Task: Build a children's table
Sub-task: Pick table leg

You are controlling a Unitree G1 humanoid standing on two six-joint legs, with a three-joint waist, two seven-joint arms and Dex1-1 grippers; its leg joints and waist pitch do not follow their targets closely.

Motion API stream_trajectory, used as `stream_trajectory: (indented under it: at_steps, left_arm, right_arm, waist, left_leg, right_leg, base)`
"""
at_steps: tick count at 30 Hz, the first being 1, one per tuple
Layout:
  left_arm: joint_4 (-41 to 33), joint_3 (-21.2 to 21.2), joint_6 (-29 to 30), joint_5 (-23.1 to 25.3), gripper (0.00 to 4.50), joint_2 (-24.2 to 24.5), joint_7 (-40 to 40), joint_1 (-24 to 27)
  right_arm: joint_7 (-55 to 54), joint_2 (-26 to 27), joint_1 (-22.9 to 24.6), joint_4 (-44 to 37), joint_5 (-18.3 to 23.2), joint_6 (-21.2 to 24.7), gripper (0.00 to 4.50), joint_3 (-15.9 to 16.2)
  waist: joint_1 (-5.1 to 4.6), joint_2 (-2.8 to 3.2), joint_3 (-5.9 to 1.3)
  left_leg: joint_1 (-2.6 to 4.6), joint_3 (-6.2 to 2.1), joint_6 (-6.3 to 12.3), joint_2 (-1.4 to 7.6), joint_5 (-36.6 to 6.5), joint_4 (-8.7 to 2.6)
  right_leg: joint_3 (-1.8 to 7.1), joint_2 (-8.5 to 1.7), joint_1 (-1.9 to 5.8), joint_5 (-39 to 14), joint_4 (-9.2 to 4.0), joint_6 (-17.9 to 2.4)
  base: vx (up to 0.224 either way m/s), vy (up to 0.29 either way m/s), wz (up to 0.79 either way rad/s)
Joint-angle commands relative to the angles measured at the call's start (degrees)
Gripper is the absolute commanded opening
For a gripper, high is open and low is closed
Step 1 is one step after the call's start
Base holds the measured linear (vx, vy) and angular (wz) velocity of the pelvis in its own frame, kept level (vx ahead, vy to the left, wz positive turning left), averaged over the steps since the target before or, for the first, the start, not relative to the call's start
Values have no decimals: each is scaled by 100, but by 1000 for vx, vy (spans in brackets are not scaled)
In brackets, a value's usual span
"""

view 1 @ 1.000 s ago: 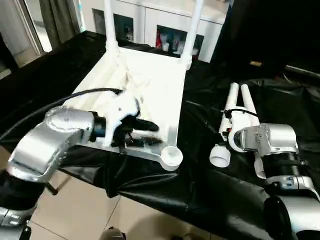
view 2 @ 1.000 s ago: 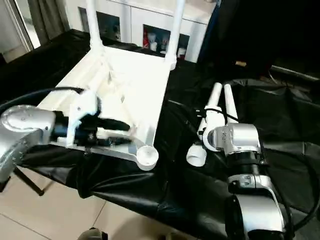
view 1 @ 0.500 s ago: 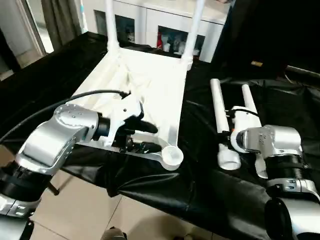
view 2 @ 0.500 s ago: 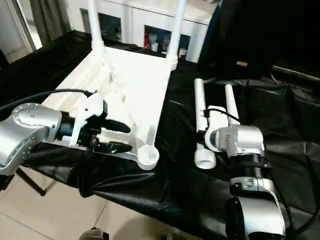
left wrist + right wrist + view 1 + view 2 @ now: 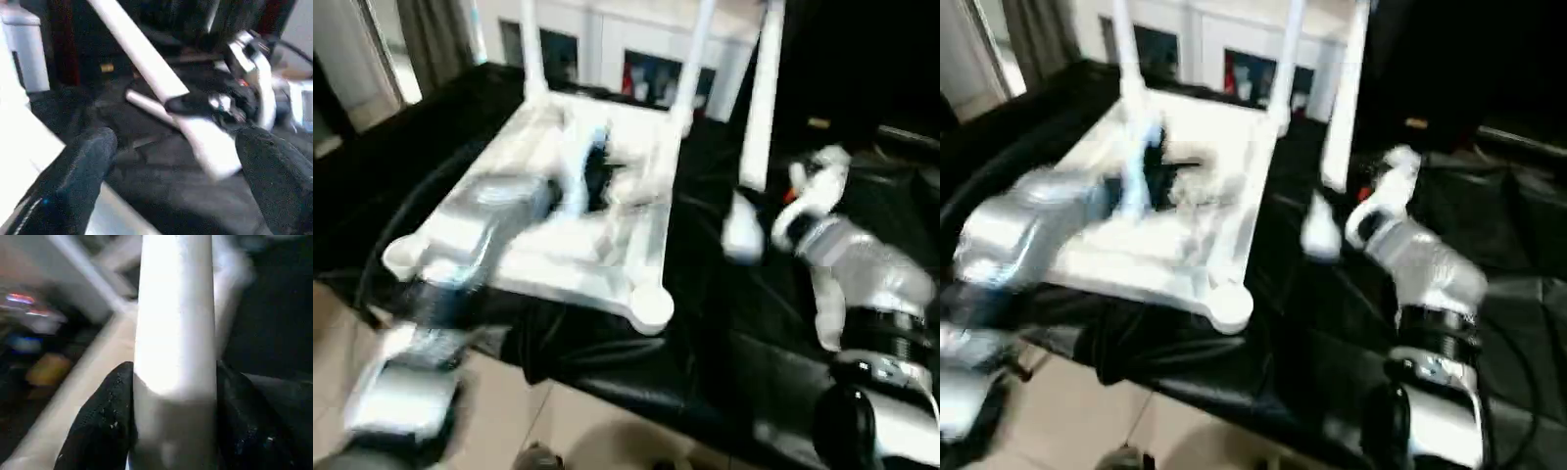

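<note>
Over the black cloth (image 5: 705,343), right hand (image 5: 173,426) gripping tube leg (image 5: 176,323), upended table top (image 5: 597,255) alongside

The upturned rectangular plastic table top (image 5: 597,211) is plain white, as are the two cylindrical tube legs (image 5: 530,49) standing in its far corners, the tube leg (image 5: 175,333) gripped between two black textured fingers (image 5: 105,423), and another tube leg (image 5: 146,105) lying on the cloth. The crinkled glossy cloth (image 5: 724,343) under everything is black, and the floor tiles (image 5: 489,411) are pale beige. The robot's forearms (image 5: 862,269) are silver with black joints, and the cabinet (image 5: 607,39) behind is white with dark glass doors showing red items.
</note>
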Motion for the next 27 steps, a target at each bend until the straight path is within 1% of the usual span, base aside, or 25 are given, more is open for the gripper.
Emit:
stream_trajectory:
  at_steps: [1,2,3,4,5,6,7,8,9,10,11,12,13,14,15,16,17,18,19,20,22,24,25,26,27]
  left_arm:
    - [338,269,181,-235,450,-271,428,-274]
    - [447,340,219,-323,450,-390,489,-371]
    - [554,421,249,-402,450,-515,519,-463]
    - [617,462,269,-437,450,-592,531,-516]
    - [691,518,299,-473,450,-687,561,-577]
    - [758,497,290,-462,450,-749,549,-609]
    - [803,465,270,-441,450,-795,542,-623]
    - [803,465,270,-441,450,-795,542,-623]
    - [841,511,312,-523,450,-947,591,-635]
    - [830,539,340,-578,450,-1010,597,-637]
    - [755,641,457,-742,450,-1117,635,-624]
    - [755,641,457,-742,450,-1117,635,-624]
    - [601,827,693,-1062,450,-1281,731,-578]
    - [578,836,714,-1086,450,-1288,736,-563]
    - [547,856,750,-1100,450,-1298,734,-545]
    - [521,864,772,-1096,450,-1304,742,-526]
    - [517,865,775,-1095,450,-1305,743,-523]
    - [494,888,782,-1089,450,-1320,770,-507]
    - [459,958,827,-1143,450,-1357,829,-486]
    - [410,979,830,-1142,450,-1369,897,-464]
    - [196,1099,963,-1235,450,-1453,1187,-374]
    - [107,1145,1012,-1262,423,-1502,1337,-339]
    - [-28,1239,1161,-1304,416,-1591,1670,-286]
    - [-62,1249,1179,-1284,416,-1612,1770,-268]
    - [-105,1295,1231,-1221,408,-1671,2004,-228]
  right_arm:
    - [646,62,159,-498,672,261,188,-86]
    - [859,80,243,-663,875,332,188,-52]
    - [1022,71,336,-797,1046,377,188,39]
    - [1137,63,404,-904,1136,388,188,123]
    - [1259,44,489,-1024,1242,377,188,236]
    - [1369,15,547,-1123,1296,408,188,348]
    - [1462,-2,600,-1224,1331,436,188,453]
    - [1462,-2,600,-1224,1331,436,188,453]
    - [1599,-2,653,-1371,1387,565,188,562]
    - [1643,0,680,-1434,1406,618,188,599]
    - [1698,-11,729,-1483,1352,629,188,709]
    - [1698,-11,729,-1483,1352,629,188,709]
    - [1795,-59,840,-1567,1222,635,188,1034]
    - [1802,-67,858,-1587,1197,633,188,1095]
    - [1799,-92,902,-1635,1197,618,188,1198]
    - [1808,-123,933,-1660,1149,562,188,1314]
    - [1810,-128,937,-1664,1141,554,188,1330]
    - [1816,-165,957,-1663,1067,475,188,1457]
    - [1806,-195,961,-1637,942,385,188,1599]
    - [1756,-206,935,-1595,771,272,188,1720]
    - [1502,-217,838,-1476,221,-70,188,2053]
    - [1385,-205,815,-1444,38,-234,188,2156]
    - [1210,-158,791,-1435,-148,-413,188,2318]
    - [1160,-138,788,-1447,-191,-448,188,2366]
    - [1016,-105,794,-1515,-308,-537,188,2527]
  waist:
    - [76,-15,-493]
    - [77,-27,-491]
    - [88,-22,-489]
    - [82,-35,-481]
    - [116,-24,-471]
    - [116,-24,-471]
    - [125,-21,-454]
    - [124,-26,-454]
    - [127,-37,-451]
    - [136,-38,-445]
    - [142,-41,-450]
    - [144,-60,-445]
    - [161,-89,-442]
    - [183,-74,-440]
    - [172,-92,-437]
    - [183,-81,-442]
    - [176,-96,-433]
    - [180,-96,-433]
    - [182,-112,-431]
    - [190,-103,-433]
    - [182,-99,-428]
    - [174,-103,-431]
    - [175,-114,-440]
    - [174,-126,-434]
    - [178,-120,-432]
  left_leg:
    - [49,50,118,21,-754,-308]
    - [35,38,130,29,-735,-316]
    - [42,37,141,31,-729,-318]
    - [38,46,144,21,-743,-317]
    - [55,49,125,36,-824,-320]
    - [55,49,125,36,-824,-320]
    - [59,39,88,42,-917,-338]
    - [58,35,70,42,-938,-341]
    - [54,38,34,40,-957,-345]
    - [59,40,20,37,-948,-340]
    - [44,34,0,41,-942,-347]
    - [40,39,-11,42,-951,-343]
    - [38,37,-12,46,-987,-340]
    - [39,29,-17,48,-966,-342]
    - [18,23,-23,49,-960,-353]
    - [30,23,-32,51,-960,-351]
    - [24,22,-32,50,-976,-355]
    - [18,23,-31,43,-970,-355]
    - [21,16,-49,52,-961,-362]
    - [23,14,-66,56,-961,-361]
    - [6,6,-142,64,-979,-367]
    - [16,10,-141,61,-979,-363]
    - [25,15,-126,64,-935,-356]
    - [24,12,-116,69,-928,-359]
    - [24,13,-102,66,-937,-359]
  right_leg:
    - [170,-275,388,-360,-364,-1177]
    - [165,-283,390,-381,-359,-1180]
    - [160,-285,379,-466,-374,-1158]
    - [162,-281,379,-521,-391,-1155]
    - [166,-293,365,-718,-422,-1124]
    - [166,-293,365,-718,-422,-1124]
    - [161,-296,352,-967,-454,-1016]
    - [159,-299,351,-1042,-459,-984]
    - [162,-302,346,-1160,-475,-931]
    - [165,-305,336,-1199,-480,-919]
    - [162,-312,347,-1238,-477,-912]
    - [159,-316,343,-1270,-481,-908]
    - [154,-325,341,-1403,-491,-870]
    - [152,-335,343,-1424,-492,-865]
    - [151,-331,341,-1474,-497,-822]
    - [149,-335,333,-1498,-504,-801]
    - [149,-328,325,-1554,-514,-746]
    - [151,-324,330,-1568,-517,-705]
    - [152,-322,322,-1591,-517,-635]
    - [151,-326,319,-1581,-512,-631]
    - [153,-334,320,-1545,-497,-621]
    - [159,-334,316,-1506,-497,-638]
    - [162,-320,310,-1360,-475,-683]
    - [160,-322,308,-1328,-479,-692]
    - [159,-320,307,-1299,-475,-698]
  base:
    - [0,0,0]
    - [0,0,0]
    - [0,0,0]
    - [0,0,0]
    - [0,0,0]
    - [0,0,0]
    - [0,0,0]
    - [0,0,0]
    - [0,0,0]
    - [0,0,0]
    - [0,0,0]
    - [0,0,0]
    - [0,0,0]
    - [0,0,0]
    - [0,0,0]
    - [0,0,0]
    - [0,0,0]
    - [0,0,0]
    - [0,0,0]
    - [0,0,0]
    - [0,0,0]
    - [0,0,0]
    - [0,0,0]
    - [0,0,0]
    - [0,0,0]
